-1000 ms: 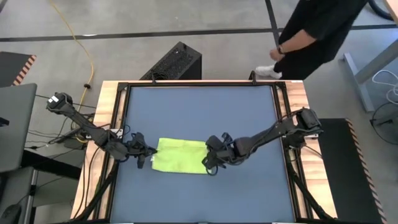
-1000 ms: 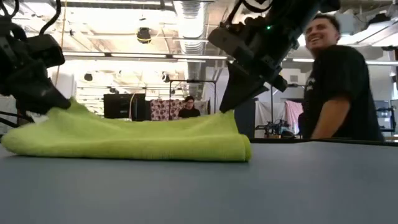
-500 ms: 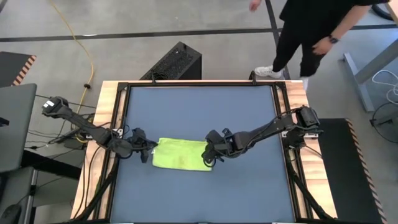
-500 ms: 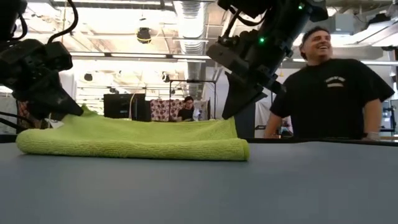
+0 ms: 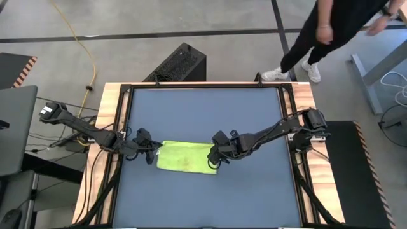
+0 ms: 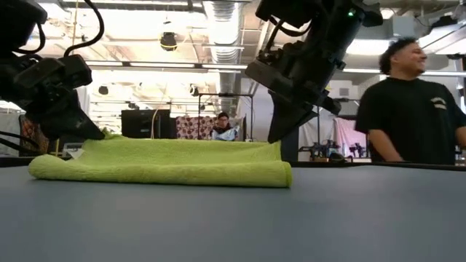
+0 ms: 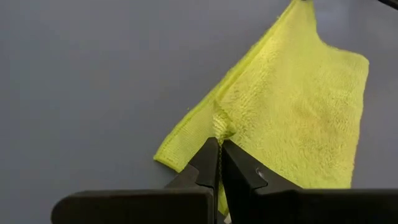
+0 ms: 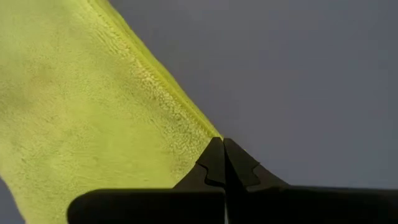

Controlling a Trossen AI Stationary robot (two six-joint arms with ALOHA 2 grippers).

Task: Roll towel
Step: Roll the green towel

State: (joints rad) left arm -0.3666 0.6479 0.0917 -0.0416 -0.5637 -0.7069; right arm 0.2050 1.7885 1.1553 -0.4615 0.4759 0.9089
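Observation:
The lime-green towel [image 5: 184,157] lies folded on the dark blue-grey mat [image 5: 203,108], its far edge held up between my grippers; it also shows in the low view [image 6: 160,161]. My left gripper [image 5: 154,151] is shut at the towel's left end, as the left wrist view [image 7: 219,152] shows. My right gripper [image 5: 213,155] is shut at the towel's right end, near its far corner, as the right wrist view [image 8: 223,148] shows. Both grippers sit low over the mat in the low view, the left [image 6: 81,129] and the right [image 6: 279,135]. My left gripper pinches the towel's left edge [image 7: 220,127] between its two fingertips, slanting down from the table's left. The cloth puckers right at the tips. The near part of the towel lies on the mat. My right gripper pinches the towel's right end at its edge [image 8: 208,135] between its two fingertips, slanting down from the table's right. How many layers it has, I cannot tell. The towel rises from the mat to the gripper's tips.
The mat's bare surface stretches wide on the far side [image 5: 203,108] and the near side [image 5: 203,203] of the towel. A wooden frame [image 5: 105,114] borders the table. A person [image 5: 331,32] walks on the floor beyond the far right corner.
Both grippers have gone a little toward the table's far edge and down, staying shut on the towel. The towel's left end, which stood raised in a peak, is now lower but still held up off the mat, and the towel has slid slightly toward the far edge.

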